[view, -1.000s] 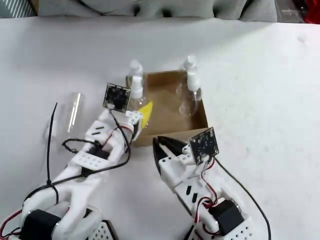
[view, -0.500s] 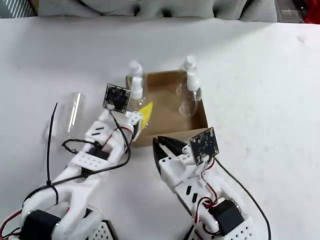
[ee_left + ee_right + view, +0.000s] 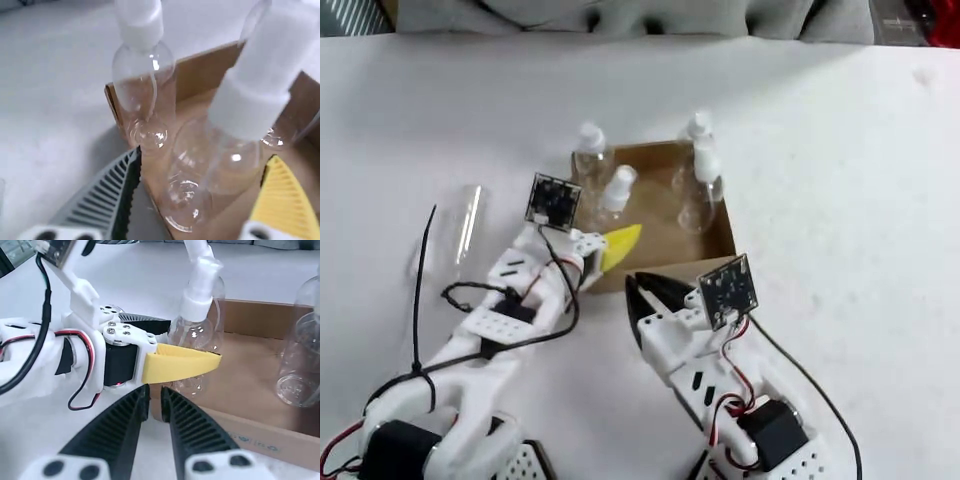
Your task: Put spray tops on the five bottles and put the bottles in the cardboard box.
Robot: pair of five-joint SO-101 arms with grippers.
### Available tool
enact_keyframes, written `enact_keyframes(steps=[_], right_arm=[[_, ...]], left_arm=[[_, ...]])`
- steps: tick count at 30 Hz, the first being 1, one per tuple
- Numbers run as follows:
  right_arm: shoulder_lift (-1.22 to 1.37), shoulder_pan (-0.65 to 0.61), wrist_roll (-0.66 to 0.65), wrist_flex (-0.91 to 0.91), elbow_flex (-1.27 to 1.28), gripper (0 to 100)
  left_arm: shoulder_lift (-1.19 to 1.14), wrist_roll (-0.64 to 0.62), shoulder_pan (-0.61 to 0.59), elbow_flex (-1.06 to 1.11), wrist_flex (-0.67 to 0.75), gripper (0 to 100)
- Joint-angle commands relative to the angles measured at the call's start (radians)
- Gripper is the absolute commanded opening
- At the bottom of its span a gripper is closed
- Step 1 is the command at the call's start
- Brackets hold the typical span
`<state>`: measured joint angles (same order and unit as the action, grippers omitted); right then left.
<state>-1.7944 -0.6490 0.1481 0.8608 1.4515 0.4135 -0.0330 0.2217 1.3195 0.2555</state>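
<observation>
the right gripper sits nearest, low over the white table, just short of the front wall of the cardboard box. its two black fingers are drawn almost together, with only a thin slit between them and nothing held.

just beyond it, on the box's left front side, the left gripper reaches over the box edge. its jaws stand apart around a spray-topped bottle. the yellow finger lies just beside the bottle's body on the side facing the right arm, and the grey ribbed finger is on the other side with a small gap to the glass. so this gripper is spread wide, not clamped. the bottle stands inside the box near the left wall and leans, its white top tilted towards the middle of the box.

farther in, a second bottle with a white top stands upright in the box's far left corner. across the box, along the right wall, two more topped bottles stand upright close together, one nearer and one at the far right corner.

out on the table, well apart from the box on the left arm's side, a clear bottle lies on its side.

a grey cushioned seat runs along the table's far edge.
</observation>
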Motion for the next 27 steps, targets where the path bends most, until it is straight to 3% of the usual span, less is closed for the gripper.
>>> enact_keyframes(steps=[1, 20, 27], right_arm=[[-0.004, 0.012, -0.012, 0.004, -0.057, 1.8], [-0.004, 0.012, -0.012, 0.004, -0.057, 1.8], [-0.004, 0.012, -0.014, 0.004, -0.057, 1.8]], left_arm=[[0.013, 0.009, -0.012, -0.011, -0.009, 36], [0.027, 0.014, -0.013, -0.008, -0.011, 35], [0.302, 0.015, -0.062, -0.009, -0.298, 36]])
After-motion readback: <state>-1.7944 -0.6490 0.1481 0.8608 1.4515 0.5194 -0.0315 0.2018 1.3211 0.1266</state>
